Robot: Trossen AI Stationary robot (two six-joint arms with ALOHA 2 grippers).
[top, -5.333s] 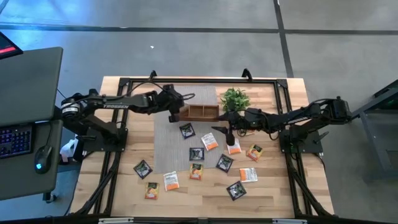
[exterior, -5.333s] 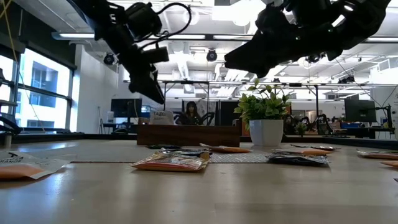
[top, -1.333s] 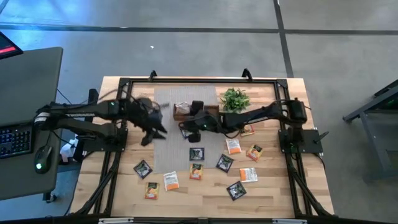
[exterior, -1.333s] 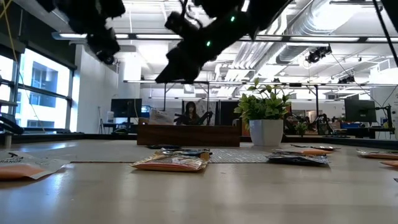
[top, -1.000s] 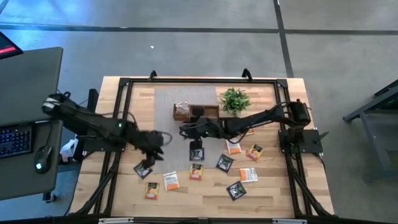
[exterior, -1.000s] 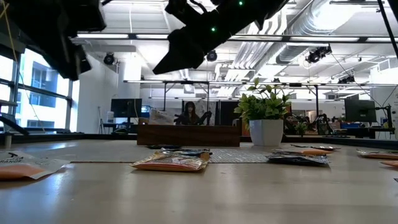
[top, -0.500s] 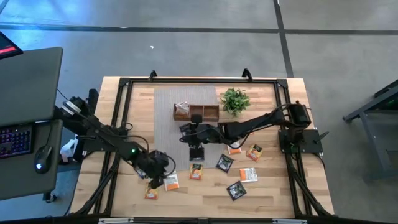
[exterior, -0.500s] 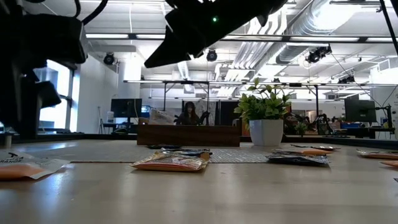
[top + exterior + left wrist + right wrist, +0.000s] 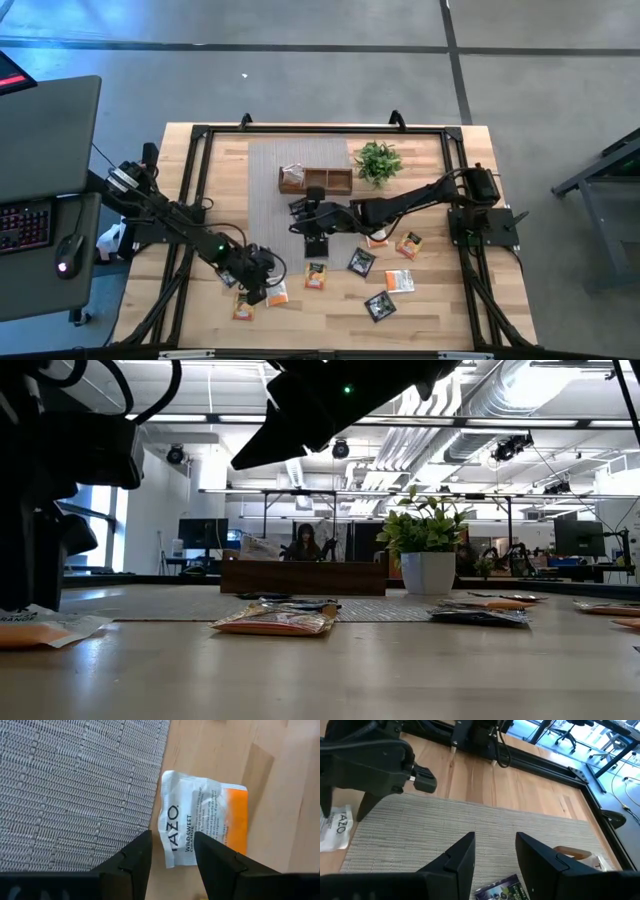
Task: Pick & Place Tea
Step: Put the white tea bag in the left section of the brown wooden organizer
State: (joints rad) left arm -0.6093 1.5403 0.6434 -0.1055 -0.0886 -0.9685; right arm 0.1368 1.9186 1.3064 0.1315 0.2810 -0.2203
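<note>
We see the left gripper [image 9: 262,288], earlier up beside the brown wooden tray [image 9: 316,181], now down at the front left of the bench, jaws apart over a white-and-orange square tea sachet [image 9: 202,824] just off the grey woven mat [image 9: 75,785]. The right gripper [image 9: 316,243], earlier near the small green potted plant [image 9: 377,160], now hangs over the mat in front of the tray, beside a black sachet [image 9: 501,889].

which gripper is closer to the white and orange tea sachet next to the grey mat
Left. The left gripper hangs directly over the white-and-orange sachet, fingers open. The right gripper is farther off, above the grey mat.
</note>
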